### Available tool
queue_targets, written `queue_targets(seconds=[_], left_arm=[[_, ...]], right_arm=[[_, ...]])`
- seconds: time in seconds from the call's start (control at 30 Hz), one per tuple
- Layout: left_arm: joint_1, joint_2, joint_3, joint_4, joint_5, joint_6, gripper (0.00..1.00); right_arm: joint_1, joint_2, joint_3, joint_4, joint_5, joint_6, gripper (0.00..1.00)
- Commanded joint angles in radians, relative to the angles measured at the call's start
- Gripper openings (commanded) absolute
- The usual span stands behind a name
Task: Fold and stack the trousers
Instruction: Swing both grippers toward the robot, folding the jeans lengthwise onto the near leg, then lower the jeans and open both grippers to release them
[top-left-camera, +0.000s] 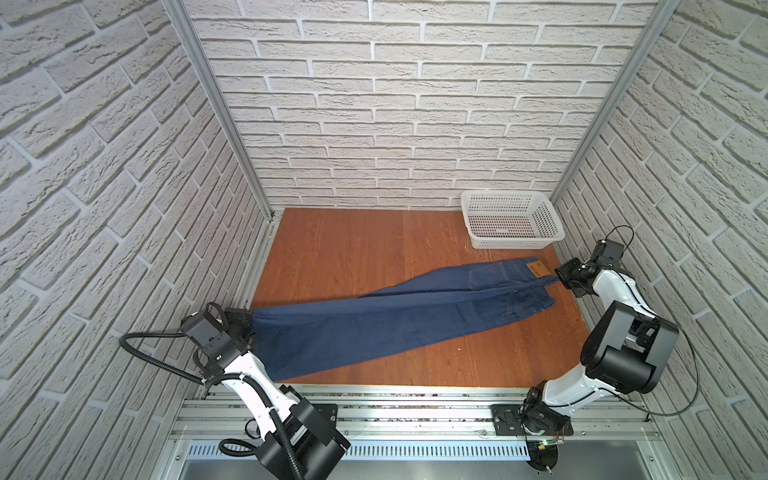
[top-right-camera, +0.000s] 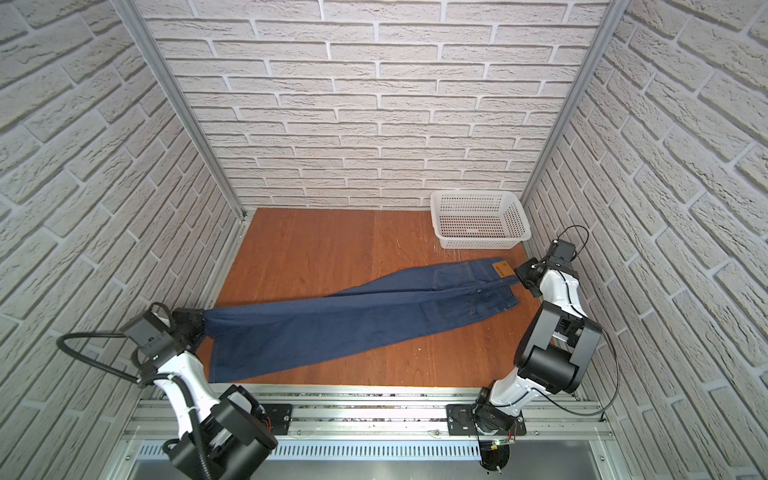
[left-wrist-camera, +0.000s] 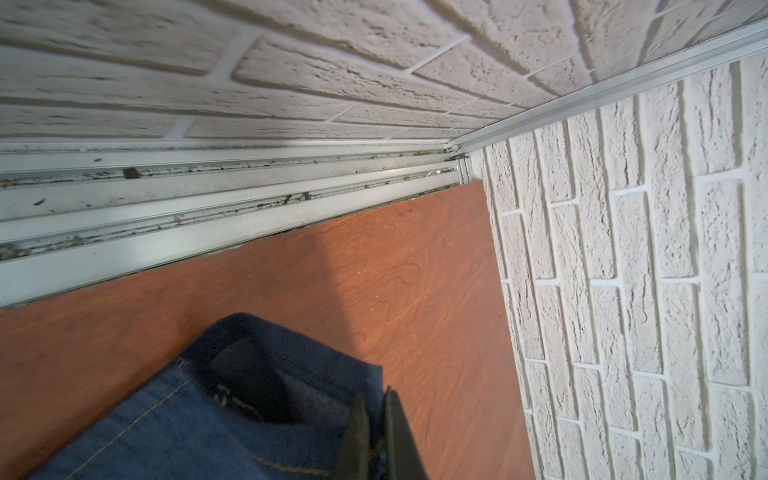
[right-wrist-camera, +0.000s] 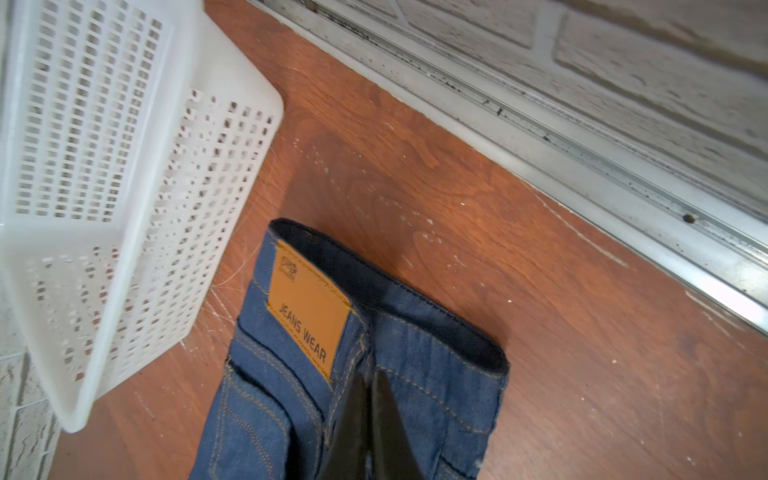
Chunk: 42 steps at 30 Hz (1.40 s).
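Your left gripper (top-left-camera: 250, 323) pinches a leg hem (left-wrist-camera: 270, 332) of the trousers (top-left-camera: 395, 320) at near left, while your right gripper (top-left-camera: 558, 279) pinches their waistband (right-wrist-camera: 415, 316) at far right.

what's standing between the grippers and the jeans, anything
Nothing visible. The left gripper is shut on a leg hem of the trousers and the right gripper on the waistband. The white basket stands apart, beyond the waist end.
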Motion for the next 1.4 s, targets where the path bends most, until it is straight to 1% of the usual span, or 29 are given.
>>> queue_targets(seconds=[0.0, 0.13, 0.27, 0.4, 0.6, 0.77, 1.0, 1.2, 1.37], left_arm=[[0.020, -0.055, -0.017, -0.046, -0.052, 0.025, 0.00], [0.042, -0.117, -0.006, -0.085, -0.050, 0.023, 0.00], [0.047, -0.105, 0.056, -0.104, -0.031, 0.015, 0.00], [0.049, -0.110, 0.098, -0.137, -0.028, 0.040, 0.00], [0.055, -0.145, 0.072, -0.162, -0.030, 0.051, 0.00], [0.066, -0.172, 0.018, -0.175, -0.064, 0.045, 0.00], [0.066, -0.162, -0.044, -0.199, -0.125, 0.033, 0.00], [0.067, -0.158, -0.040, -0.257, -0.203, 0.025, 0.00], [0.067, -0.156, -0.039, -0.272, -0.220, 0.026, 0.00]], right_arm=[[-0.017, 0.014, 0.010, 0.018, 0.044, -0.024, 0.05], [-0.022, 0.006, 0.018, 0.020, 0.032, -0.018, 0.05], [-0.023, -0.012, 0.051, -0.003, 0.012, -0.003, 0.05], [-0.026, -0.069, 0.049, -0.019, 0.014, 0.004, 0.05], [-0.041, -0.149, -0.011, -0.016, 0.056, 0.001, 0.05], [-0.051, -0.117, -0.043, -0.021, 0.072, -0.008, 0.05], [-0.051, -0.062, -0.090, -0.017, 0.111, -0.011, 0.05], [-0.051, -0.051, -0.093, -0.045, 0.160, -0.005, 0.05], [-0.051, -0.049, -0.108, -0.051, 0.184, -0.002, 0.05]])
